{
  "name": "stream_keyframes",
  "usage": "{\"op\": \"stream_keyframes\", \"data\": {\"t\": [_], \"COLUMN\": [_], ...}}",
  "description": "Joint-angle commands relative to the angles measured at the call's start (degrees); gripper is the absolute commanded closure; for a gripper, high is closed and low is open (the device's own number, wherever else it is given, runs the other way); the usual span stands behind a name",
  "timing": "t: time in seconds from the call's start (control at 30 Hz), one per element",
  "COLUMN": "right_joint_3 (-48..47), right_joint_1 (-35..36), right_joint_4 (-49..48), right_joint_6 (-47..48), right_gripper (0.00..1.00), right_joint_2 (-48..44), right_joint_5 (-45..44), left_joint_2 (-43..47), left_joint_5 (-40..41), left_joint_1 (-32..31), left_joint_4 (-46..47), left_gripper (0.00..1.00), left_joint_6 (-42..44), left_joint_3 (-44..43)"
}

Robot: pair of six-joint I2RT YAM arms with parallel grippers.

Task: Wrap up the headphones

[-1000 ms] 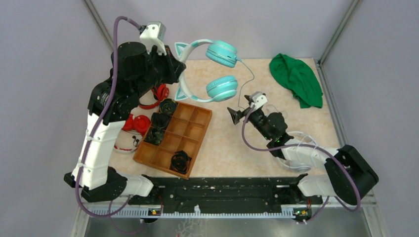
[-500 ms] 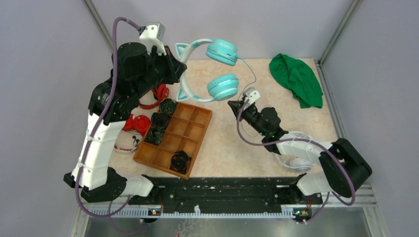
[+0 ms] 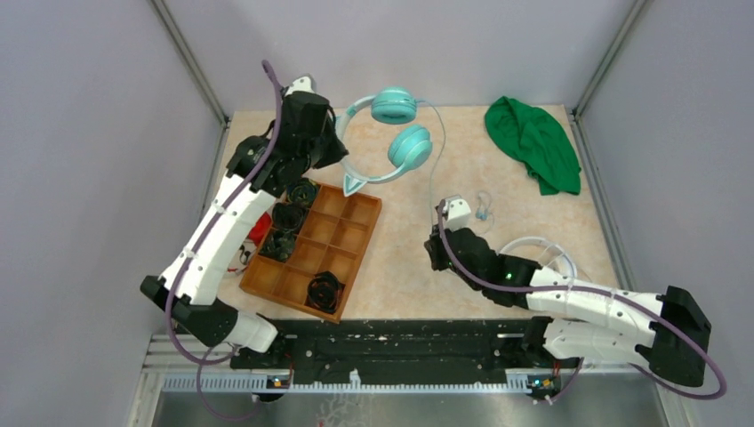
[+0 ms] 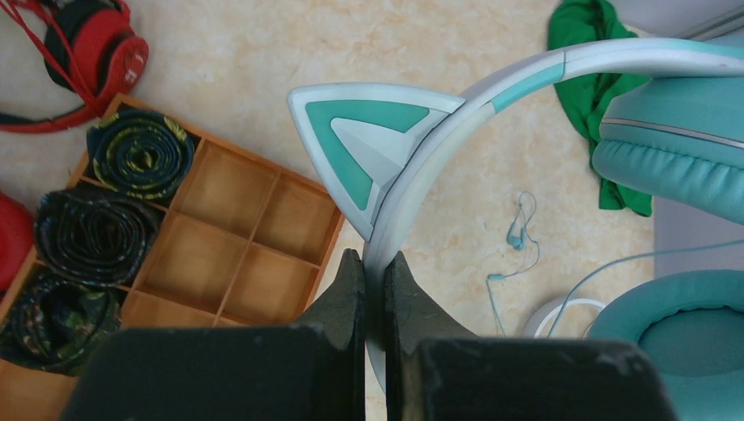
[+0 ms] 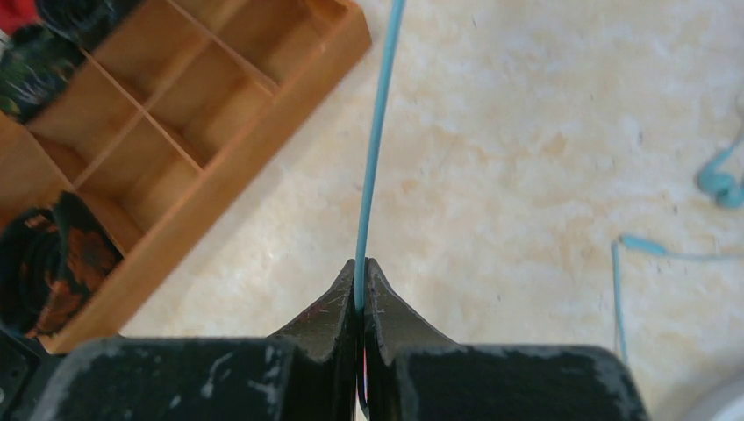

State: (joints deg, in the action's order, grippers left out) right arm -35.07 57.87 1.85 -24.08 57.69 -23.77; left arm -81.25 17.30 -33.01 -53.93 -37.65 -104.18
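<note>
- Headphones (image 3: 396, 133): lifted over the far edge of the bench (image 3: 516, 191), left of centre.
- Left gripper (image 4: 374, 272): clamped on headband (image 4: 614, 57).
- Right gripper (image 5: 361, 274): pinching cable (image 5: 377, 132).
- Wooden tray (image 3: 360, 258), near-left: four compartments hold dark rolls (image 3: 286, 218).

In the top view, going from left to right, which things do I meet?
Wooden tray → teal headphones → green cloth.
</note>
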Motion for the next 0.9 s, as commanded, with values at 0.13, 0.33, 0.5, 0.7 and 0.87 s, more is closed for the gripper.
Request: {"op": "stream_keyframes", "data": {"t": [0.13, 0.33, 0.5, 0.7, 0.87], "right_joint_3": [-10.9, -23.1, -31.0, -38.5, -46.0], "right_joint_1": [8.5, 13.5, 17.6, 18.2, 15.2], "right_joint_4": [26.3, 36.9, 39.4, 39.1, 43.9], "right_joint_6": [-10.9, -6.4, 1.7, 13.1, 17.4], "right_gripper": [1.00, 1.00, 1.00, 1.00, 1.00], "right_joint_2": [4.4, 13.5, 18.6, 16.2, 15.8], "right_joint_5": [-13.1, -14.6, -11.6, 4.5, 11.1], "left_joint_2": [-2.6, -8.6, -9.1, -8.8, -8.2], "left_joint_5": [-2.2, -6.8, -6.3, -6.5, -10.1], "left_joint_1": [0.8, 1.5, 1.5, 1.2, -0.2], "left_joint_4": [6.5, 2.4, 4.0, 6.1, 10.5], "left_gripper": [1.00, 1.00, 1.00, 1.00, 1.00], "left_joint_6": [-15.3, -20.0, -20.6, -16.9, -9.4], "left_joint_3": [3.3, 1.1, 5.0, 9.9, 14.0]}}
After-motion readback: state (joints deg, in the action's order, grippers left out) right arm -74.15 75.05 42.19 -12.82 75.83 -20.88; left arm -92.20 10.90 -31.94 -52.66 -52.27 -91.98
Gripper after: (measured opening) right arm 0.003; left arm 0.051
